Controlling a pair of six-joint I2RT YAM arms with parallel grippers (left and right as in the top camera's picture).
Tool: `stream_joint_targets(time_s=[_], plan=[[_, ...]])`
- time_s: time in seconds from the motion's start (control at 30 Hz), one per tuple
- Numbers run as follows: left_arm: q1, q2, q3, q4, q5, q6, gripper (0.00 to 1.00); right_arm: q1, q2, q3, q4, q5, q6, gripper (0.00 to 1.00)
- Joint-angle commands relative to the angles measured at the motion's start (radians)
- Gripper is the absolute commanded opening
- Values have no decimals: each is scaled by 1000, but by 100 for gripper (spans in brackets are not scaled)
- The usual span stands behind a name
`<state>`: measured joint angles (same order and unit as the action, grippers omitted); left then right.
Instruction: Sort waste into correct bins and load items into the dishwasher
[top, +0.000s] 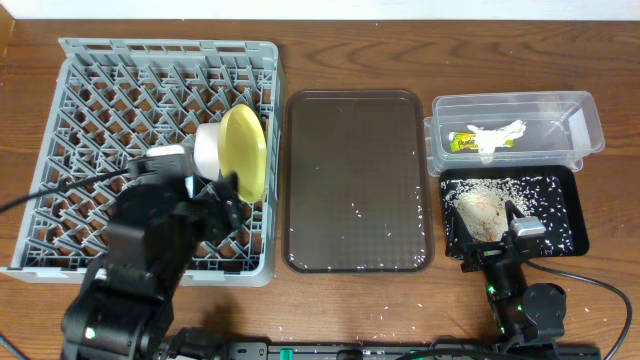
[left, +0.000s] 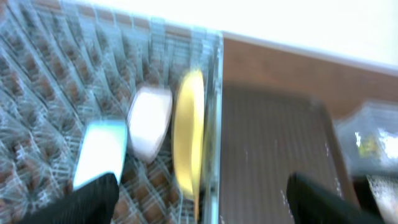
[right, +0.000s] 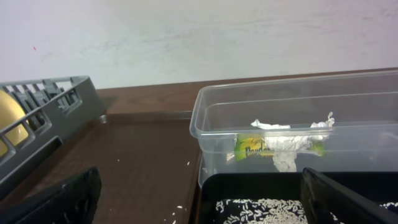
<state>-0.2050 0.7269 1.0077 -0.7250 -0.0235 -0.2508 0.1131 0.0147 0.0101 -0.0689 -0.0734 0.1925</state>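
The grey dish rack (top: 100, 80) fills the left of the table. The yellow plate (top: 245, 150) stands on edge in it by the right wall, with the small white bowl (top: 208, 148) leaning beside it and the light blue bowl (left: 99, 152) further left. My left gripper (left: 205, 202) is open and empty above the rack, just in front of the plate (left: 189, 130). The clear tub (top: 590, 125) holds the snack wrapper (right: 273, 144). The black tray (top: 570, 200) holds brown food scraps (top: 480, 212) and rice. My right gripper (right: 205, 205) is open and empty at that tray's front left corner. The chopsticks are out of view.
The dark brown serving tray (top: 355, 180) lies between the rack and the bins, with a few rice grains on it. More grains lie on the wooden table in front of it. My left arm covers the rack's lower middle.
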Motion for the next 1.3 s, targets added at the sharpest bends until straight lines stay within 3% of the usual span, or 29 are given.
stream_joint_targets(time_s=[0.0, 0.2, 0.53, 0.83, 1.0, 1.13, 1.27], plan=[[92, -92, -139, 170, 119, 145, 87, -5, -8, -5, 0, 10, -14, 99], [137, -279, -391, 460, 129, 268, 87, -5, -8, -5, 0, 10, -14, 99], [193, -534, -745, 719, 129, 270, 87, -5, -8, -5, 0, 10, -14, 99], [193, -722, -922, 742, 129, 270, 87, -5, -8, -5, 0, 10, -14, 99], [193, -726, -999, 770, 128, 270, 87, -5, -8, -5, 0, 10, -14, 99], [193, -725, -1004, 668, 124, 270, 87, -5, -8, -5, 0, 10, -14, 99], [193, -723, -1004, 663, 125, 269, 87, -5, -8, -5, 0, 10, -14, 99]])
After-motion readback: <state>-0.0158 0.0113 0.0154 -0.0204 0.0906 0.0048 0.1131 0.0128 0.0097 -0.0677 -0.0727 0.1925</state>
